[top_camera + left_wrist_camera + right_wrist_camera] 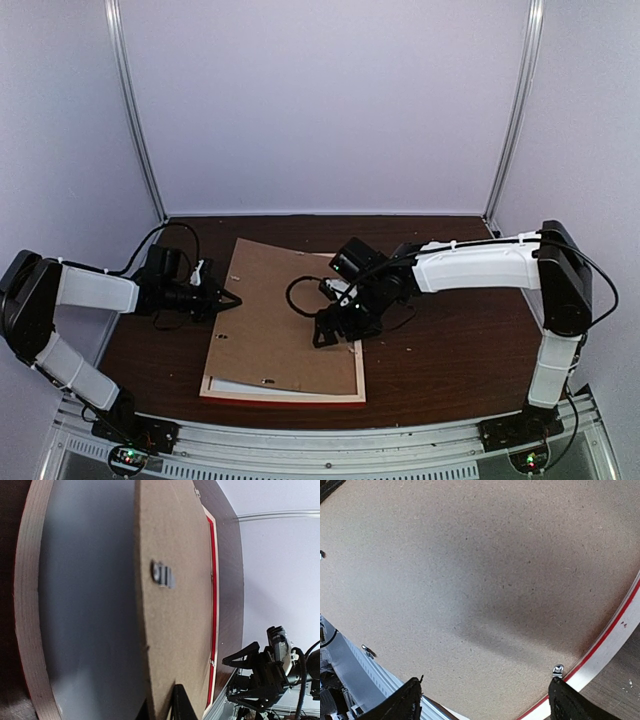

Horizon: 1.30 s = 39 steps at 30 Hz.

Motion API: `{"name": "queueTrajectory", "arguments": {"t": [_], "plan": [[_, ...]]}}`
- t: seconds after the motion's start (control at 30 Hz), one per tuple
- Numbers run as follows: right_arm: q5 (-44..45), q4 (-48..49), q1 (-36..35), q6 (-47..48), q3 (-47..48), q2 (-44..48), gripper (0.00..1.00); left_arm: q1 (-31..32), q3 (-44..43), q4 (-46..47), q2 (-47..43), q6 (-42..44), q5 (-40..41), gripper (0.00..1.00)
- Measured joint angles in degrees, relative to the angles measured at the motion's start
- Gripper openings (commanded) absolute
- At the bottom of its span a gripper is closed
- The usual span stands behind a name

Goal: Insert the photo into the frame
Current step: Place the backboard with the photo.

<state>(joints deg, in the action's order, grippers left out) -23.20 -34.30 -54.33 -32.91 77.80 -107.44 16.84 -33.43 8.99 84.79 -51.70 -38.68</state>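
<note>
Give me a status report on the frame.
Left gripper shut on backing board edge. Right gripper open above it. Frame face down beneath. Photo's back visible.

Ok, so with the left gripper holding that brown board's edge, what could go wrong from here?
The backing board is bowed and pinched only at its left edge by the left gripper; it could slip and drop onto the frame. The open right gripper hangs just over the board near a metal tab and might snag it.
</note>
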Motion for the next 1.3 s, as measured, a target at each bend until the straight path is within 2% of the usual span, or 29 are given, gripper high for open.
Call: {"name": "queueTrajectory", "arguments": {"t": [0.43, 0.93, 1.3], "plan": [[0.9, -3.63, 0.31, -0.09, 1.22, -3.8, 0.87, 0.04, 0.0, 0.09, 0.11, 0.0, -0.02, 0.07], [0.22, -4.0, 0.37, -1.57, 1.46, -4.17, 0.87, 0.09, 0.0, 1.05, 1.7, 0.0, -0.31, 0.08], [4.7, -2.38, 3.65, -1.51, 0.94, 2.56, 0.88, 0.11, 0.0, 1.14, 2.93, 0.76, -0.07, 0.15]]}}
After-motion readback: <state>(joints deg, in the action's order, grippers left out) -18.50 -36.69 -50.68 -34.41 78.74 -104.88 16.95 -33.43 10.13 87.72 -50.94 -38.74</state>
